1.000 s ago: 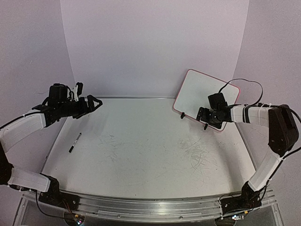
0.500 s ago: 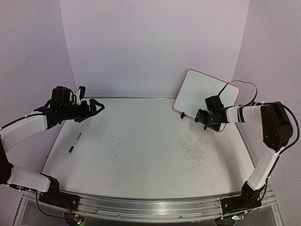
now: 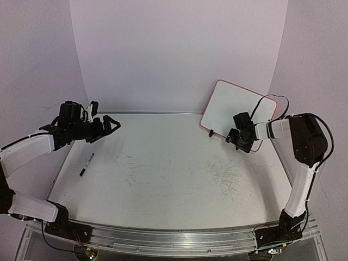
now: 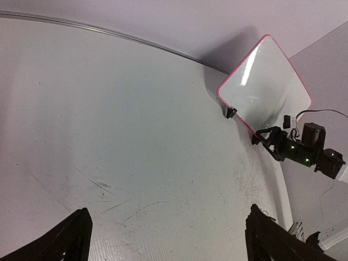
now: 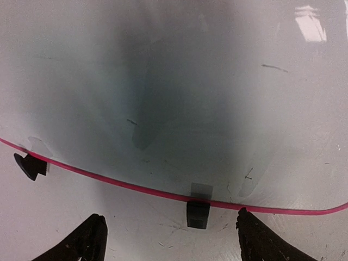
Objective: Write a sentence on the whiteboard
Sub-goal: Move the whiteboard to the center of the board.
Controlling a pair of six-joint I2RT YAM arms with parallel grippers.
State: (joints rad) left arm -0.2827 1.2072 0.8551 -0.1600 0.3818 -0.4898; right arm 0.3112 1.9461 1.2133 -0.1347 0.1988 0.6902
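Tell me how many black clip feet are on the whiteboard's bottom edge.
2. One clip foot is on the whiteboard's lower rim near its left corner; the second clip foot is further right along that rim. No others show.

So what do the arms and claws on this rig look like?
The left arm and right arm have white links and black joint housings. The left claw and right claw are black, with tapered pointed fingers. A thin black cable arcs over the right wrist; small pale specks dot that wrist's housing.
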